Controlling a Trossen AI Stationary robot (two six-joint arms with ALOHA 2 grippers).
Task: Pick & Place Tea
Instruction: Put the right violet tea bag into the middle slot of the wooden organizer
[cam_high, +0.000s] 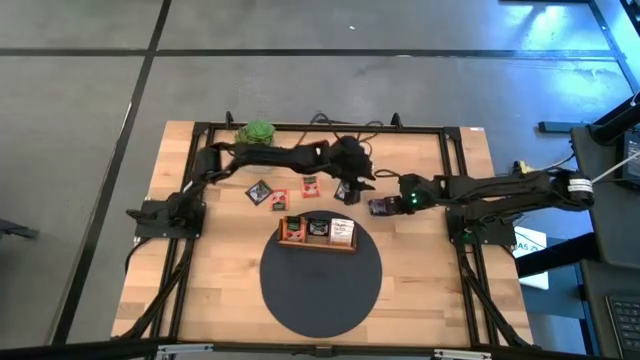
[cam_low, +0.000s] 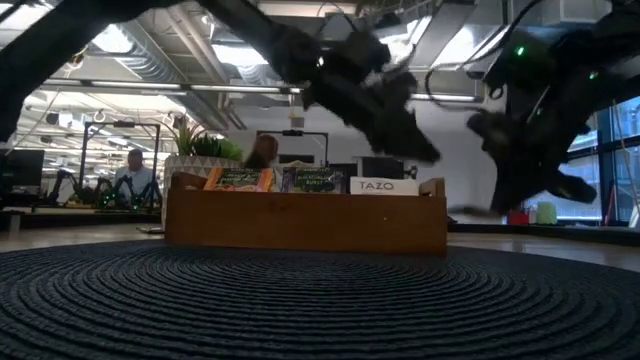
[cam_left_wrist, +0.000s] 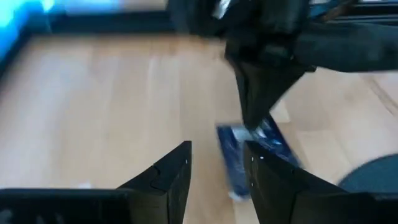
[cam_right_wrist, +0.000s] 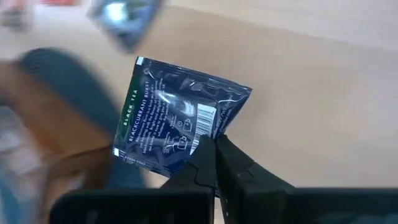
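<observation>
Nearest your right wrist camera: one dark purple tea packet (cam_right_wrist: 168, 127), marked "black tea", pinched at a corner by the right gripper (cam_right_wrist: 214, 149), whose fingers are clamped tight on it. From above, you find that packet (cam_high: 381, 207) off the wooden tabletop (cam_high: 430, 290), just right of the tray.

Loose packets on the table behind the tray: two black (cam_high: 260, 191), two red (cam_high: 310, 185).

Your left gripper (cam_high: 357, 183) hangs over the table just beside the right one, fingers (cam_left_wrist: 168, 177) spread apart, holding nothing.

Wooden tray (cam_high: 318, 243): sits at the far edge of the round dark mat (cam_high: 320, 295), three compartments, each with packets standing upright; the white one (cam_low: 385, 186) reads "TAZO".

Green potted plant (cam_high: 256, 132): at the far table edge.

Room beyond: a person (cam_low: 133, 172) is seated.
</observation>
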